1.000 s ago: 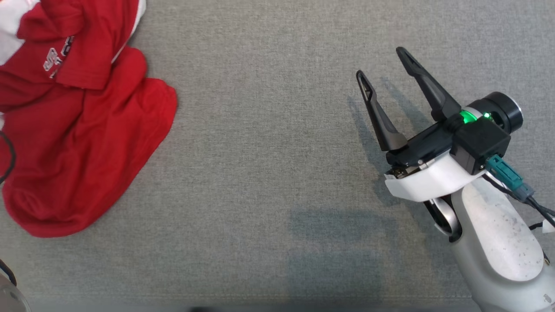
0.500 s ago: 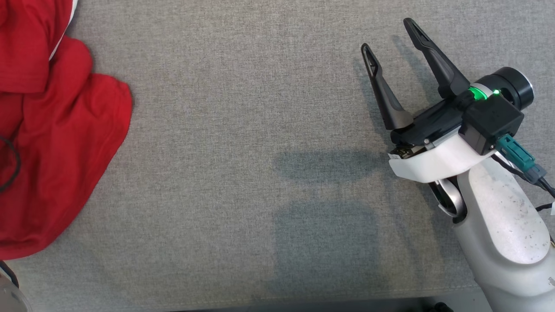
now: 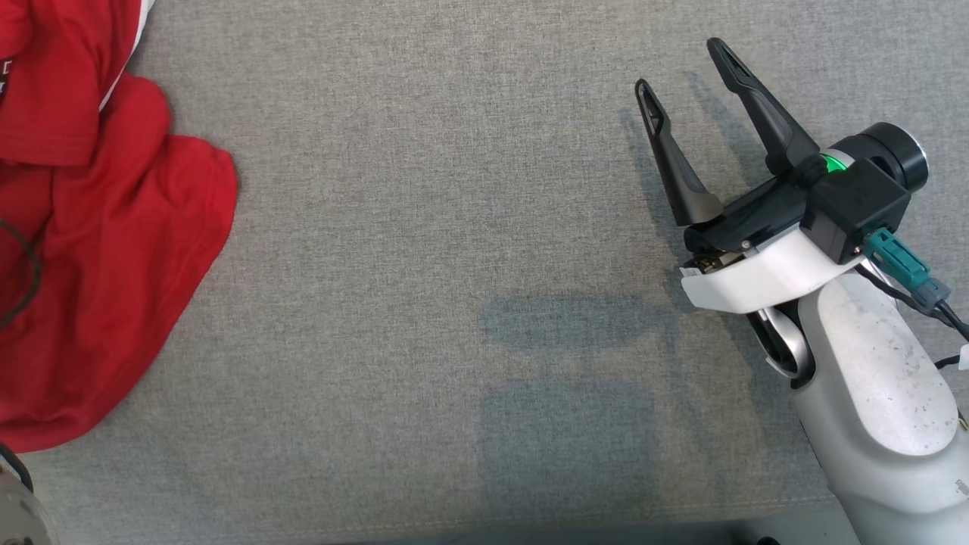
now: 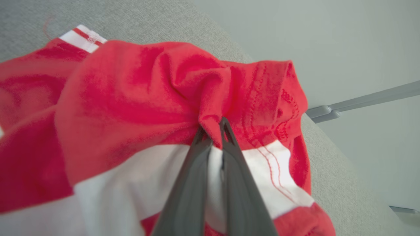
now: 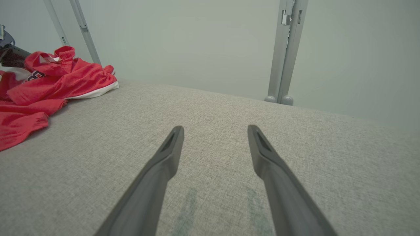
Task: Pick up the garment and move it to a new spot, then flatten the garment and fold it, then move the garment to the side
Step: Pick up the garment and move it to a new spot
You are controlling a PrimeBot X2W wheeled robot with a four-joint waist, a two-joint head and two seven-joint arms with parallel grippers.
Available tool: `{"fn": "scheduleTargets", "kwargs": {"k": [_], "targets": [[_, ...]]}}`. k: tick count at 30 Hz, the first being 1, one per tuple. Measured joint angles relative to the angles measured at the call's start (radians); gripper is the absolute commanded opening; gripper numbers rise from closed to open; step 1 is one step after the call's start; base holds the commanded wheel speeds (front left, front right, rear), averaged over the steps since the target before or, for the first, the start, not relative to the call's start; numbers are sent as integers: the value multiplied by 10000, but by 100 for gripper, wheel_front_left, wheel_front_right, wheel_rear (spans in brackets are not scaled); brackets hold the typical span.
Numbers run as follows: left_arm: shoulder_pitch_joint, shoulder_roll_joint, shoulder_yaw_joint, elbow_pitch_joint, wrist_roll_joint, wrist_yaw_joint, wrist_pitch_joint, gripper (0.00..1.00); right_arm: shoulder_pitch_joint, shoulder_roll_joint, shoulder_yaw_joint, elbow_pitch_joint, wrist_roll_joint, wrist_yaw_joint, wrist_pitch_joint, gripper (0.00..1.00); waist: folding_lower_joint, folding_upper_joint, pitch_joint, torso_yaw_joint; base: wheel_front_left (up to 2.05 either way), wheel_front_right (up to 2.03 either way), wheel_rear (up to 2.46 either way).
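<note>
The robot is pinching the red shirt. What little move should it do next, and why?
Probably lift the left gripper a little. It is shut on a fold of the shirt, which lies bunched at the left side of the table. Raising it would free the shirt for carrying to the bare middle. The right gripper is open and far off, so it can wait.

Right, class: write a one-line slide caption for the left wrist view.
Left claw pinching a bunched fold of the red-and-white shirt.
</note>
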Motion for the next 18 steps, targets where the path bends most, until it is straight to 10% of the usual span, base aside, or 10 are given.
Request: {"fn": "scheduleTargets", "kwargs": {"k": [12, 18], "targets": [[-1151, 211, -458, -815, 213, -1030, -596, 0, 34, 100, -25, 242, 25, 2, 0, 100, 0, 0, -578, 45, 0, 0, 0], [-1303, -564, -1383, -1034, 48, -1816, -458, 0, 91, 328, -46, 372, 128, 2, 0, 100, -1, 0, -1074, -16, 0, 0, 0]]}}
